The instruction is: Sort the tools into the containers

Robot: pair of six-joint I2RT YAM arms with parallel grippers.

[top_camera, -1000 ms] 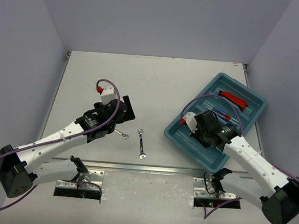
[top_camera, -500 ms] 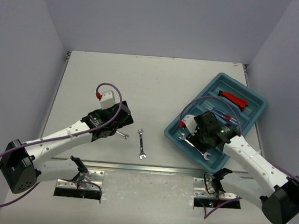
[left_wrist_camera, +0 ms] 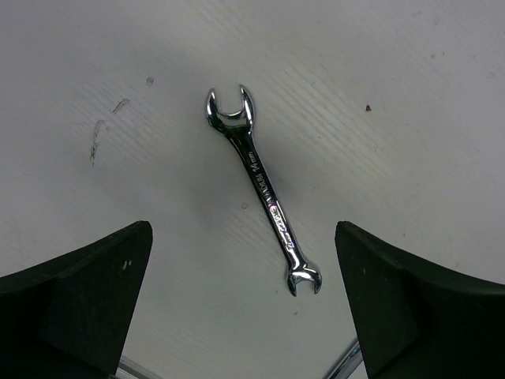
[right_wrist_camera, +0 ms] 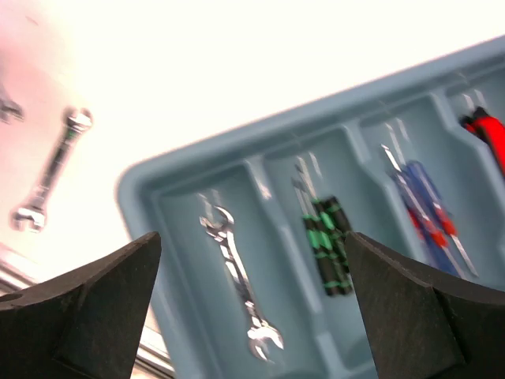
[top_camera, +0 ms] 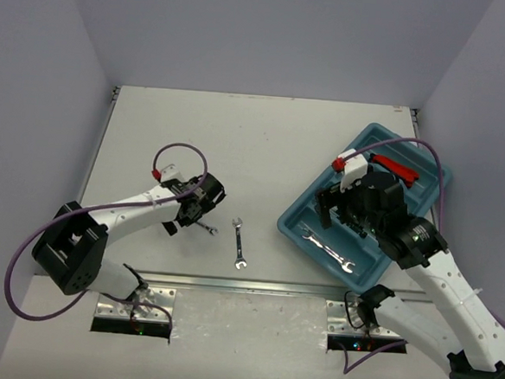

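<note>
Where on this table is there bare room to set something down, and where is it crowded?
Bare: the far table, from the left arm across to the tray; also the strip between the middle wrench and the tray. Crowded: the left tool hovers over a second wrench beside the middle one; the right tool hangs open over the tray.

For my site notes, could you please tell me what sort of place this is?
Probably a robotics lab test cell: a white table boxed in by plain walls, two arms bolted at its near edge, and a tray and wrenches laid out.
</note>
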